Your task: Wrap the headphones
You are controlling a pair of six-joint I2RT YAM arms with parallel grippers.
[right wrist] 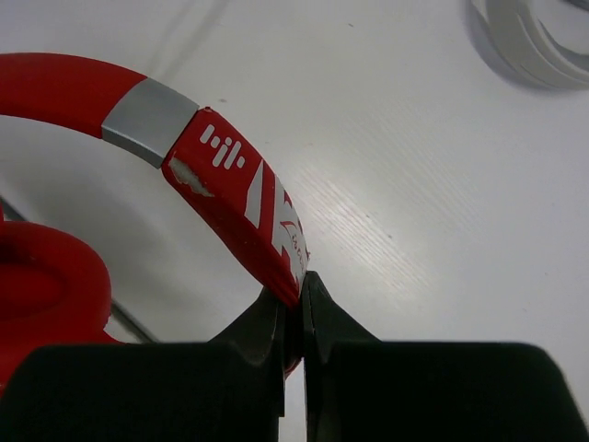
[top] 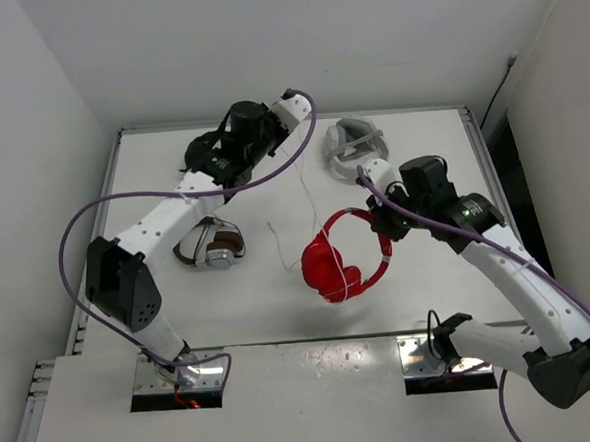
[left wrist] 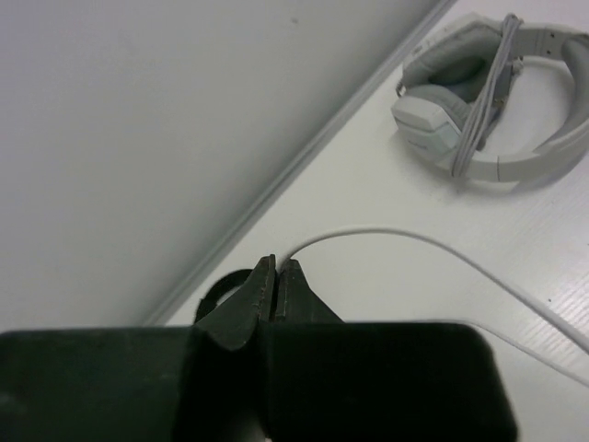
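Left wrist view: left hand (left wrist: 277,269) is pinching the thin white cable (left wrist: 396,234) over the desk (left wrist: 386,304); right hand (right wrist: 294,293) is clamping the headband (right wrist: 235,198) of the red headphones (top: 328,264).

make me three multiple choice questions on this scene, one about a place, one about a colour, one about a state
1. Where does the right tool grip the red headphones?
A. on an earcup
B. on the headband
C. nowhere, it hangs clear of them

2. What colour is the cable in the left tool?
A. white
B. black
C. red

3. What state is the left tool in?
A. wide open
B. half open, holding nothing
C. shut on the cable

Answers:
1 B: the right wrist view shows the jaws pinched on the red band near its printed end.
2 A: the thin line running out from the jaws in the left wrist view is white.
3 C: the jaws meet with the cable between them.
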